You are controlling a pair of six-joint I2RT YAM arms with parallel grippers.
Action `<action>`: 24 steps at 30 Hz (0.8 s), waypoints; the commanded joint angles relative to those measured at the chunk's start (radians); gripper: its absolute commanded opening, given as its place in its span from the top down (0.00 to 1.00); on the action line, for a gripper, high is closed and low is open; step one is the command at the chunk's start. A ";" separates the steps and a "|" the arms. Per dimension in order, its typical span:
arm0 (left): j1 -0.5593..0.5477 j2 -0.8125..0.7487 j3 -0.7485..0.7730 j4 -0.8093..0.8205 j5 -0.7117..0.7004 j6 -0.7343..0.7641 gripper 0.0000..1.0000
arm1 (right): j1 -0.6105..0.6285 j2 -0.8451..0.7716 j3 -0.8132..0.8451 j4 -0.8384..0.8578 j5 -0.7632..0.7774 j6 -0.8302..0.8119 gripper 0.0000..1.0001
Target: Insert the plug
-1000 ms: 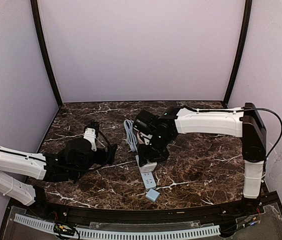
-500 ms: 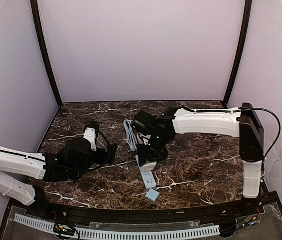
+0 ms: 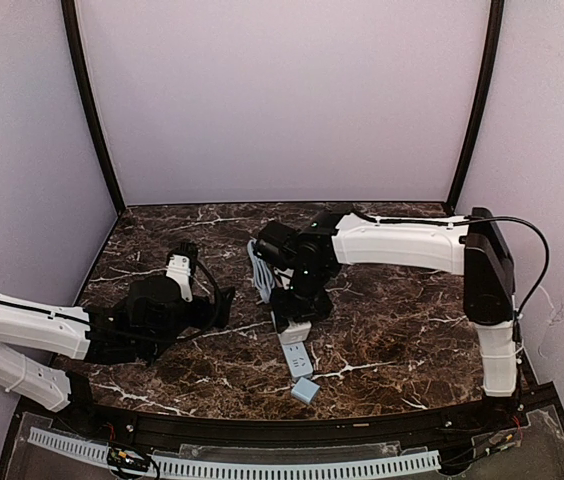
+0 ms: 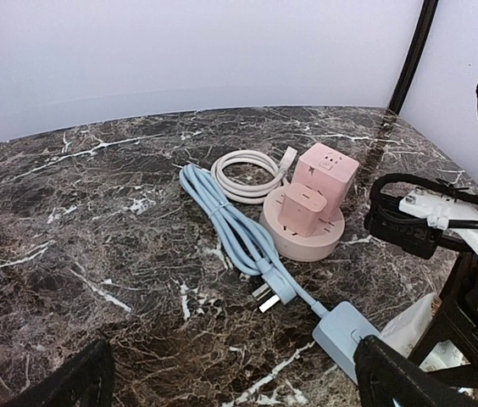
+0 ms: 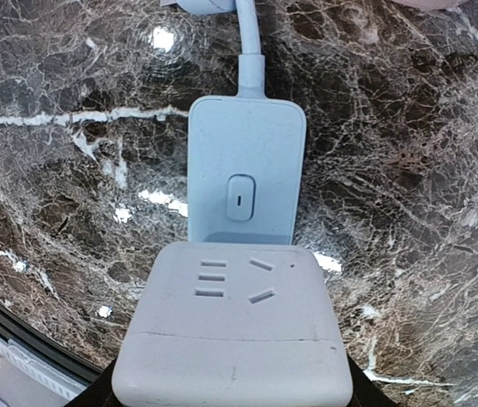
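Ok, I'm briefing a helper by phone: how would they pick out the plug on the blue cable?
On the dark marble table, find the round pink hub carrying two pink cubes. Alongside it lies a folded pale blue cable, and the plug is its near end, toward the near table edge. It alone shows bare metal prongs.

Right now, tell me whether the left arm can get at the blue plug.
Probably yes. The blue plug lies on the table just ahead of the open left hand, with nothing between them.
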 commanded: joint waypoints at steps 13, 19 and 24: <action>0.006 -0.018 -0.019 -0.006 0.007 -0.010 0.02 | 0.006 0.157 0.015 -0.049 0.088 0.024 1.00; 0.006 -0.016 -0.016 -0.008 0.012 -0.010 0.02 | 0.014 0.192 0.047 -0.067 0.095 0.016 1.00; 0.006 -0.019 -0.016 -0.010 0.017 -0.011 0.02 | 0.016 0.224 0.070 -0.069 0.107 0.014 1.00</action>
